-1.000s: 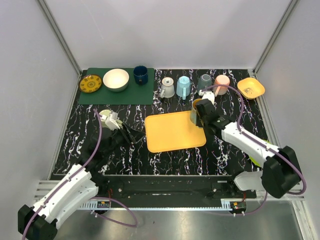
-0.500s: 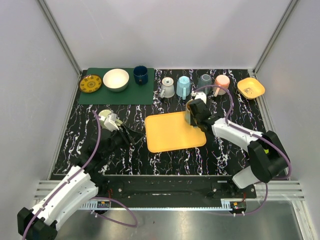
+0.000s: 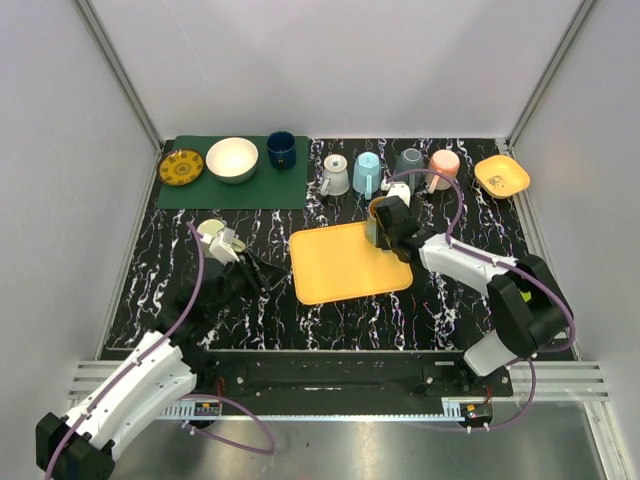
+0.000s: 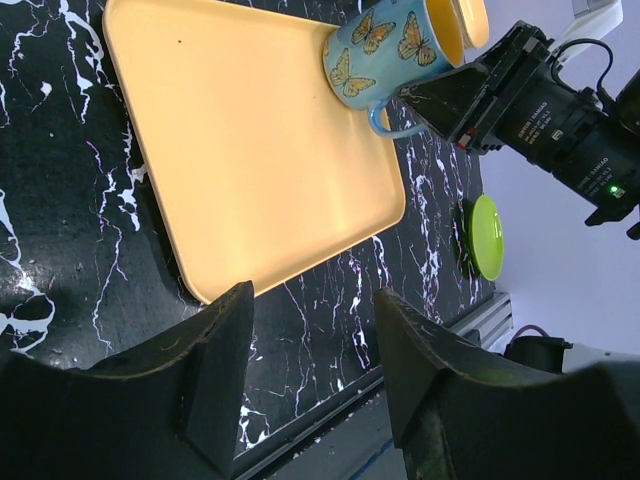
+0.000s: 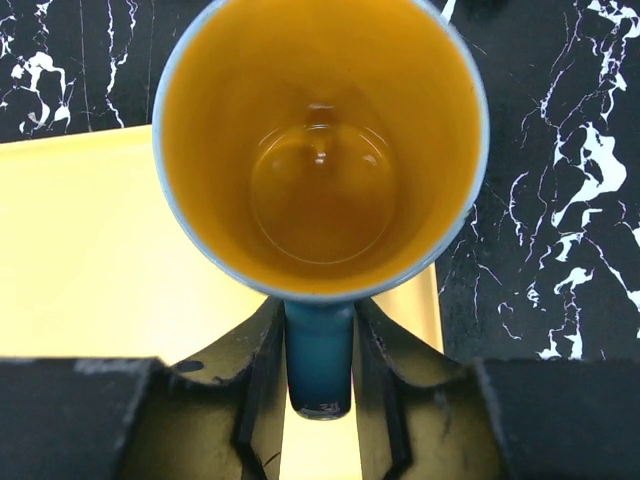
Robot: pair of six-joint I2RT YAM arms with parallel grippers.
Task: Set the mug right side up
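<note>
I am pinching the blue handle (image 5: 320, 385) of the blue butterfly-printed ceramic mug with the yellow interior (image 5: 320, 150) between the fingers of my right tool (image 5: 320, 325), because the handle gives a firm hold and leaves the body free to turn. The mug is facing mouth-up toward my wrist camera, at the far right corner of the flat yellow plastic tray (image 5: 90, 260); I cannot tell whether its base is touching it. I am holding my left tool (image 4: 312, 305) spread and empty above the black marbled tabletop (image 4: 60, 250), left of the tray, presumably so that it is not obstructing the right arm.
</note>
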